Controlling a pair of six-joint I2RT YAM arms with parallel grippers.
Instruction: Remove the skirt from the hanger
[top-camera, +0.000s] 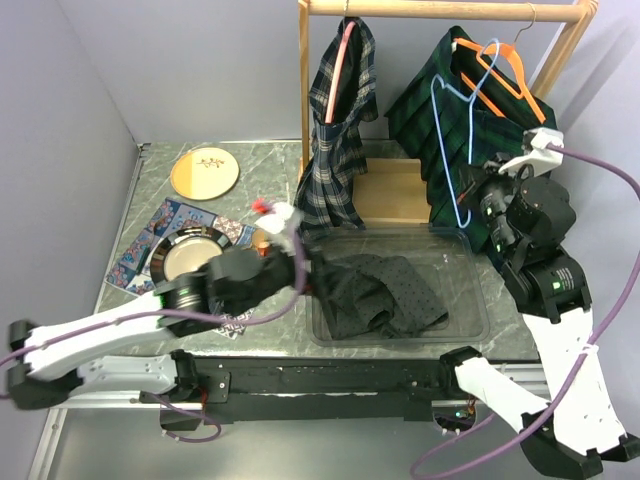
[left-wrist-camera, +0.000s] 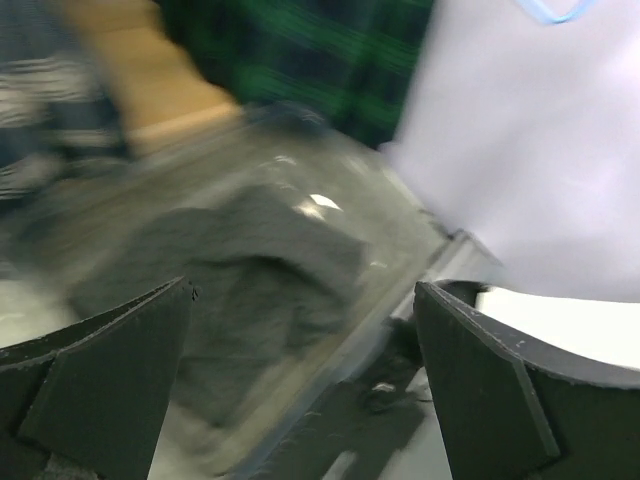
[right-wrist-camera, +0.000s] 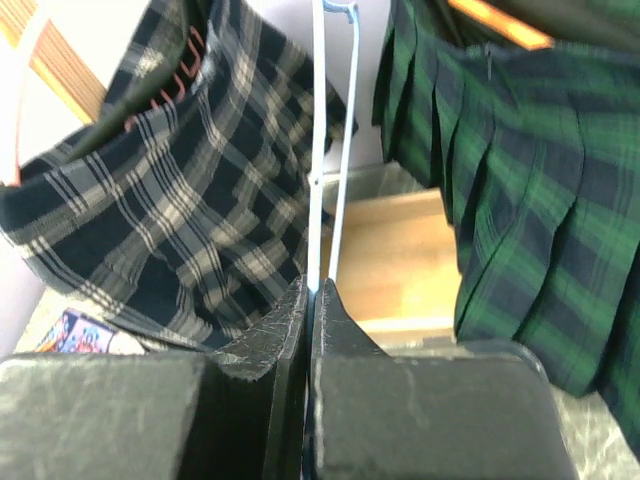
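Note:
A dark grey skirt (top-camera: 385, 292) lies crumpled in the clear bin (top-camera: 472, 262); it also shows blurred in the left wrist view (left-wrist-camera: 260, 270). My left gripper (top-camera: 308, 272) is open and empty at the bin's left side (left-wrist-camera: 300, 385). My right gripper (top-camera: 488, 198) is shut on the wire of a bare light-blue hanger (top-camera: 458, 110), which it holds up in front of the green plaid skirt (top-camera: 450, 130). In the right wrist view the blue hanger (right-wrist-camera: 320, 150) runs up from my closed gripper (right-wrist-camera: 311, 295).
A navy plaid skirt (top-camera: 340, 140) hangs on a pink hanger (top-camera: 343, 60) from the wooden rail (top-camera: 440, 10). The green skirt (right-wrist-camera: 530, 180) hangs on an orange hanger (top-camera: 505, 68). A tan plate (top-camera: 205, 171), a dark plate (top-camera: 185, 255) and a patterned mat (top-camera: 150, 240) lie left.

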